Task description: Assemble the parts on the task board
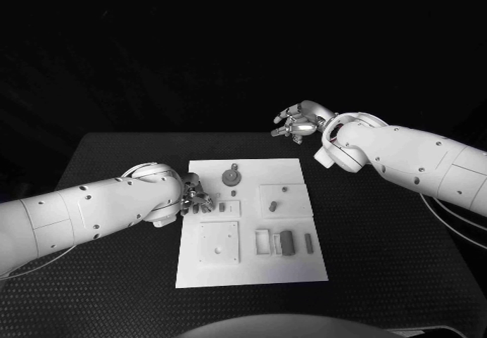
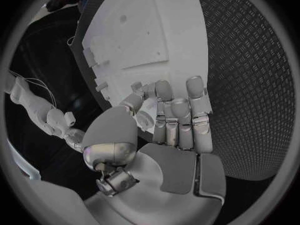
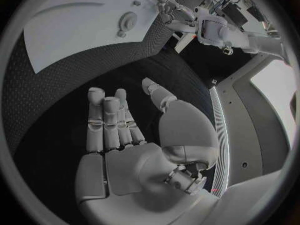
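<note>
Task board (image 1: 250, 274) flat in the middle of the black table (image 1: 112, 282), long side running away from the robot. Grey parts on it: a round piece with a small stub (image 1: 232, 177) near the far end, a short peg (image 1: 272, 206) in a square recess right of centre, two bars (image 1: 287, 242) beside two open white trays at the near right, the left bar darker and wider. Square plate with small holes (image 1: 219, 242) on the near left. Left hand (image 1: 195, 198) low at the board's left edge, fingers reaching onto the small recess beside it; seen from the left wrist (image 2: 175, 125), fingers extended and close together over the board's edge, thumb tip brought in to the index fingertip, nothing plainly between them, though the fingertips partly hide the spot they touch, so hard to say whether a small part sits under them. Right hand (image 1: 298, 121) lifted well clear beyond the board's far right corner, over the table's back edge; from the right wrist (image 3: 119, 130), fingers straight and side by side, thumb apart, palm bare, holding nothing. Same wrist view takes in the far end of the board with the round piece (image 3: 127, 22) and the left hand (image 3: 172, 10) at the board's rim.
</note>
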You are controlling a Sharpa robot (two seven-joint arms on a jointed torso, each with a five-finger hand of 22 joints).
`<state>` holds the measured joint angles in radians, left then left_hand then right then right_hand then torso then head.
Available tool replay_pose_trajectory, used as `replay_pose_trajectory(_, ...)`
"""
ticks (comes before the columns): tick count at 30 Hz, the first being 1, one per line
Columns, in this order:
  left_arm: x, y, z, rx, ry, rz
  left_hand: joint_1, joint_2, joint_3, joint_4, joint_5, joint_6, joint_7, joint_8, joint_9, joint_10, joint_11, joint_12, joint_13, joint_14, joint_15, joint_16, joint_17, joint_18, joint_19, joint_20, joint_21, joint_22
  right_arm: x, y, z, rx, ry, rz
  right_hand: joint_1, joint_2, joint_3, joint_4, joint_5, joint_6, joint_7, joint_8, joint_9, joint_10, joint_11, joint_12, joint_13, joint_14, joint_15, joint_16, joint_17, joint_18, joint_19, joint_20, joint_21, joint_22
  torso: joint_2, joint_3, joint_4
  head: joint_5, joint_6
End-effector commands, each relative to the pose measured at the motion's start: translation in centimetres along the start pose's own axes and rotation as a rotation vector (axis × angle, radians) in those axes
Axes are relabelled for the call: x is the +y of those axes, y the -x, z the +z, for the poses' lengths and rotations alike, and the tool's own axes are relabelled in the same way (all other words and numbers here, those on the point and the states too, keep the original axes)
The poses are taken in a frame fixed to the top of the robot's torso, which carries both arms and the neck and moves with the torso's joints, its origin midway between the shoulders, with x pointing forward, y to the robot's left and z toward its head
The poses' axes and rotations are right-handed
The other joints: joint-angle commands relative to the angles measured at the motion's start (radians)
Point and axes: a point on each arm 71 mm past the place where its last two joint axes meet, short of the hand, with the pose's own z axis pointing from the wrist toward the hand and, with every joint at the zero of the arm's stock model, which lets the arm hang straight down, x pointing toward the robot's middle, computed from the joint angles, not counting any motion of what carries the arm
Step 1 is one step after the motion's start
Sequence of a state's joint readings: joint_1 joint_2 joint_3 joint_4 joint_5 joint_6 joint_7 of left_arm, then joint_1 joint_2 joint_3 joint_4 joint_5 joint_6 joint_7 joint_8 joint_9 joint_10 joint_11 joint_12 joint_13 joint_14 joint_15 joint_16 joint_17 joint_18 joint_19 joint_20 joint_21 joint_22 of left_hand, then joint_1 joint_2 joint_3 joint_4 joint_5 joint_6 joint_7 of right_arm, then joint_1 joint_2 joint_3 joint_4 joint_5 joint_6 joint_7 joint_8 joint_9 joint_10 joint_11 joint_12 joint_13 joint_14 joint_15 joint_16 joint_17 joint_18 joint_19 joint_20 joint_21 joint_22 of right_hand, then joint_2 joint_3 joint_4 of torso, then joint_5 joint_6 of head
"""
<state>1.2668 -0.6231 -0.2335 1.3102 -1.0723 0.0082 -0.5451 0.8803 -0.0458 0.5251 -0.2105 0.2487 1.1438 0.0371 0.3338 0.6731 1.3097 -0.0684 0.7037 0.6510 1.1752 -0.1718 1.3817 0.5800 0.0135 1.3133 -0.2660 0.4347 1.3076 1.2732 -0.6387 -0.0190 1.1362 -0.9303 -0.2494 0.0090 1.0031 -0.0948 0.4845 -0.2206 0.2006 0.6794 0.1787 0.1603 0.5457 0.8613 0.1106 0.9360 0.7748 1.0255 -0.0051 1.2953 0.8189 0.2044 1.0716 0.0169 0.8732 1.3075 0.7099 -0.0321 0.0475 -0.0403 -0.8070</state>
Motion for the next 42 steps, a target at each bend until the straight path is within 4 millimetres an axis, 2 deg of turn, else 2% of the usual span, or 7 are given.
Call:
replay_pose_trajectory(1, 0.31, -0.41, 0.13, 0.023, 0.011, 0.014, 0.041, 0.033, 0.023, -0.028, 0.005, 0.008, -0.001, 0.007, -0.001, 0.000, -0.004, 0.003, 0.000, -0.002, -0.005, 0.006, -0.001, -0.007, 0.000, -0.003, 0.004, 0.023, 0.05, -0.14, 0.00, 0.014, 0.005, 0.000, -0.008, 0.004, -0.002, 0.004, 0.003, 0.000, 0.042, 0.006, -0.001, -0.007, -0.003, 0.005, -0.002, -0.007, 0.003, 0.005, -0.002, 0.057, -0.001, -0.007, -0.004, 0.017, 0.000, 0.0002, 0.0004, 0.000, 0.001)
replay_pose_trajectory(13, 0.48, -0.62, 0.14, 0.058, 0.024, 0.044, 0.051, 0.040, 0.027, -0.036, 0.005, 0.011, -0.002, 0.008, 0.000, 0.002, -0.004, 0.005, 0.000, -0.001, -0.006, 0.008, -0.001, -0.008, 0.001, -0.003, 0.007, 0.023, -0.01, -0.19, -0.01, 0.016, 0.004, 0.000, -0.008, 0.004, -0.002, 0.004, 0.003, 0.000, 0.043, 0.007, -0.001, -0.007, -0.003, 0.006, -0.002, -0.007, 0.003, 0.006, -0.002, 0.057, -0.001, -0.007, -0.004, 0.017, 0.000, 0.0010, -0.0005, 0.001, -0.003)
replay_pose_trajectory(30, 0.42, -0.54, 0.17, 0.046, 0.022, 0.037, 0.049, 0.040, 0.025, -0.035, 0.004, 0.010, -0.001, 0.007, 0.000, 0.001, -0.003, 0.005, 0.000, -0.001, -0.005, 0.009, -0.001, -0.009, 0.000, -0.002, 0.007, 0.023, -0.03, -0.20, -0.03, 0.015, 0.004, 0.000, -0.009, 0.004, -0.002, 0.004, 0.003, 0.000, 0.043, 0.007, -0.002, -0.008, -0.003, 0.007, -0.004, -0.007, 0.003, 0.006, -0.003, 0.057, -0.001, -0.007, -0.004, 0.017, 0.000, 0.0019, -0.0009, 0.001, -0.003)
replay_pose_trajectory(33, 0.43, -0.48, 0.18, 0.040, 0.020, 0.027, 0.035, 0.026, 0.019, -0.022, -0.012, 0.006, 0.000, 0.005, -0.001, -0.001, -0.002, 0.003, -0.002, -0.003, -0.004, 0.007, -0.003, -0.009, -0.002, -0.002, 0.007, 0.022, -0.05, -0.19, -0.02, 0.015, 0.004, 0.000, -0.009, 0.004, -0.002, 0.004, 0.003, 0.000, 0.043, 0.007, -0.002, -0.008, -0.003, 0.007, -0.004, -0.007, 0.003, 0.006, -0.003, 0.057, -0.001, -0.007, -0.004, 0.017, 0.000, 0.0014, -0.0010, 0.000, -0.003)
replay_pose_trajectory(37, 0.38, -0.43, 0.19, 0.033, 0.015, 0.017, -0.010, -0.006, -0.004, 0.014, -0.021, 0.003, 0.001, 0.003, -0.001, -0.003, -0.001, 0.002, -0.005, -0.004, -0.004, 0.005, -0.007, -0.009, -0.003, -0.003, 0.006, 0.022, -0.07, -0.18, -0.03, 0.016, 0.003, 0.000, -0.009, 0.004, -0.002, 0.004, 0.003, 0.000, 0.043, 0.007, -0.002, -0.008, -0.003, 0.008, -0.004, -0.008, 0.003, 0.006, -0.003, 0.057, -0.001, -0.007, -0.004, 0.017, 0.000, 0.0015, -0.0009, 0.000, -0.004)
replay_pose_trajectory(42, 0.33, -0.35, 0.20, 0.022, 0.010, 0.010, -0.047, -0.028, -0.026, 0.039, -0.030, 0.001, 0.000, 0.001, -0.001, -0.005, -0.002, 0.001, -0.007, -0.005, -0.005, 0.005, -0.009, -0.007, -0.006, -0.004, 0.004, 0.021, -0.05, -0.20, -0.04, 0.015, 0.004, 0.000, -0.002, 0.002, -0.001, -0.003, 0.003, -0.001, 0.042, 0.008, -0.003, -0.009, -0.003, 0.009, -0.006, -0.008, 0.003, 0.007, -0.004, 0.057, -0.002, -0.008, -0.005, 0.018, 0.000, 0.0017, -0.0006, 0.000, -0.004)
